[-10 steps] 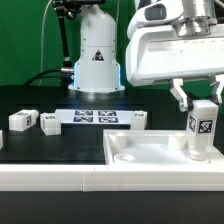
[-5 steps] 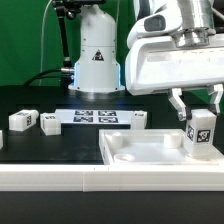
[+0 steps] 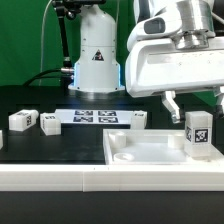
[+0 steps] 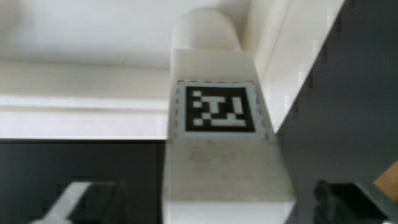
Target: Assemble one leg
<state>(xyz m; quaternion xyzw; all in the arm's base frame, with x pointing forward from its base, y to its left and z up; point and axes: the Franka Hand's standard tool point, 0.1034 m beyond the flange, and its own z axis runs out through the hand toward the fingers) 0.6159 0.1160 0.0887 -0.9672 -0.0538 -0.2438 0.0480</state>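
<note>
A white leg [image 3: 198,134] with a square marker tag stands upright in the large white tray-like piece [image 3: 140,157], in its corner at the exterior view's right. My gripper [image 3: 195,103] is above the leg's top with its fingers spread to either side and not touching it. In the wrist view the leg [image 4: 222,110] runs down the middle, and my gripper [image 4: 210,205] shows dark gaps between each fingertip and the leg. The gripper is open and holds nothing.
Two loose legs [image 3: 22,120] [image 3: 50,122] lie on the black table at the exterior view's left, and another [image 3: 137,119] lies right of the marker board [image 3: 92,117]. The robot base [image 3: 97,55] stands behind.
The gripper has opened wider and moved down a little. The leg stays standing in the tray-like piece's corner.
</note>
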